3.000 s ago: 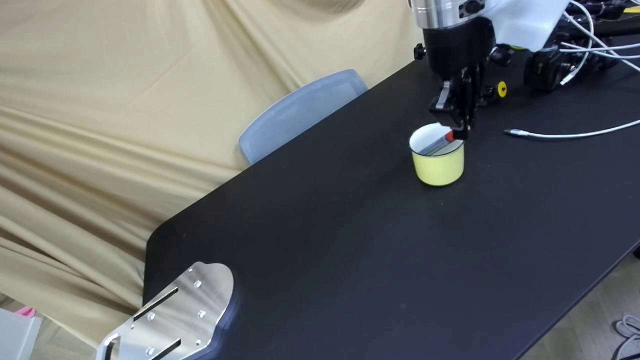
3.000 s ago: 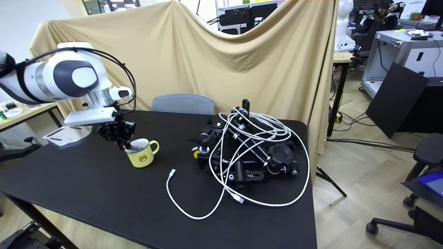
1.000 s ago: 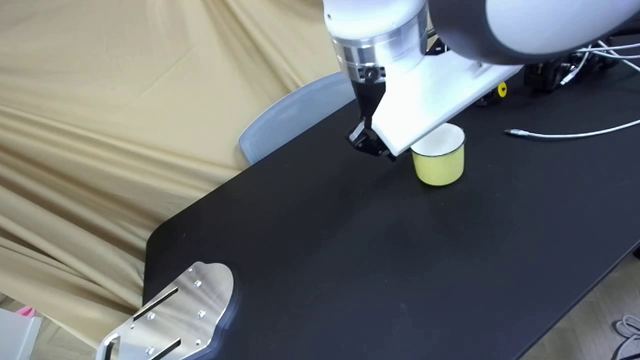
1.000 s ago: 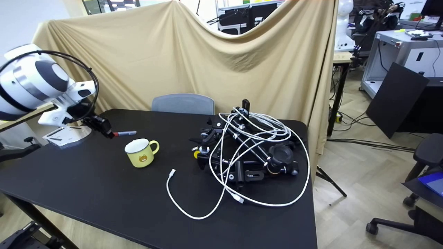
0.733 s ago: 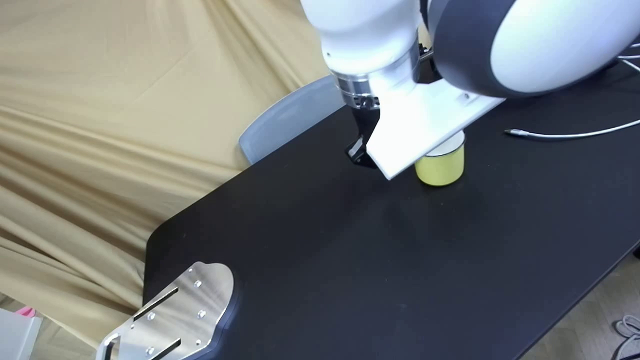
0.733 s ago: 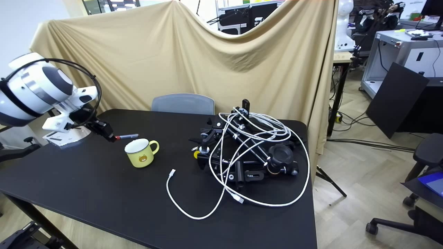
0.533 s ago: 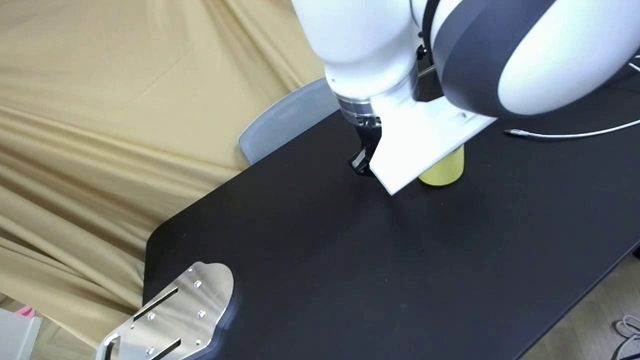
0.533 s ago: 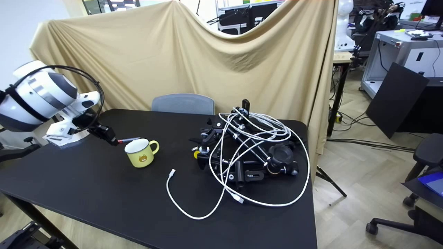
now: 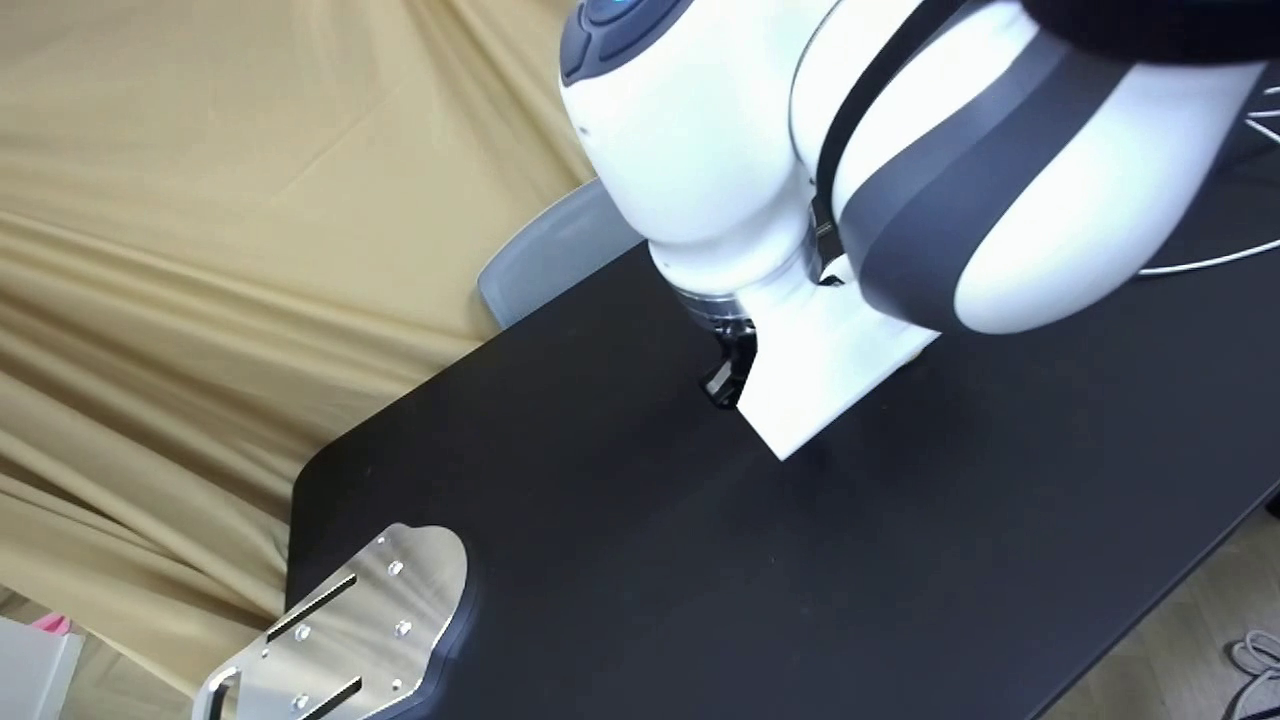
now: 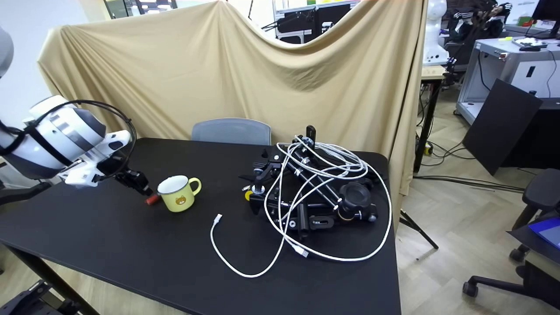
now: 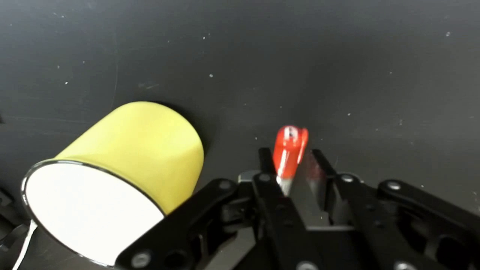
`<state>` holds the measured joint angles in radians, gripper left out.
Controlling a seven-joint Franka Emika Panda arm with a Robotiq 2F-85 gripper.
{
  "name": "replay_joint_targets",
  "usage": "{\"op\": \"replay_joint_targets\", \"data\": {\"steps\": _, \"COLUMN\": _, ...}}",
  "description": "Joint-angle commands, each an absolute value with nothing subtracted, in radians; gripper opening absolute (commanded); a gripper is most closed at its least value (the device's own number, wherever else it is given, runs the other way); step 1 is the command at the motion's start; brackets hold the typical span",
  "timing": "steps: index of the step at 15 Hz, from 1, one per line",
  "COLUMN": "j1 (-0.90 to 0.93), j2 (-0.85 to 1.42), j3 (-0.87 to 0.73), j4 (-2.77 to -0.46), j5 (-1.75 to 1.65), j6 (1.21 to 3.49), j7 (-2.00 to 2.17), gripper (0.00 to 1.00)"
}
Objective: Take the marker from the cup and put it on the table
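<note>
1 marker [image 11: 286, 157] was lowered near 1 cup [image 11: 150, 150]: wrist-seen between parted jaws, hidden by 1 arm [image 9: 715, 170] in an exterior view

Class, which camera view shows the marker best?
The wrist view, because the marker appears close up, red end and some whitish body visible. The exterior views show less: only its red end, or nothing, where the arm likely blocks it.
</note>
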<state>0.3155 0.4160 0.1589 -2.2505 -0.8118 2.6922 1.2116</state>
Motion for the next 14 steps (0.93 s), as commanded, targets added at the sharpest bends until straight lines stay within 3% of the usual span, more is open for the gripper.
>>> {"op": "replay_joint_targets", "data": {"steps": 1, "j1": 0.324, "j2": 0.462, "j3": 0.162, "j4": -2.211, "j5": -0.798, "j6": 2.672, "j7": 1.215, "gripper": 0.62}}
{"op": "replay_joint_targets", "data": {"steps": 7, "j1": 0.341, "j2": 0.453, "j3": 0.183, "j4": -2.232, "j5": -0.484, "j6": 2.623, "j7": 0.953, "gripper": 0.99}}
{"op": "replay_joint_targets", "data": {"steps": 14, "j1": 0.393, "j2": 0.381, "j3": 0.164, "j4": -2.236, "j5": -0.293, "j6": 2.485, "j7": 0.763, "gripper": 1.00}}
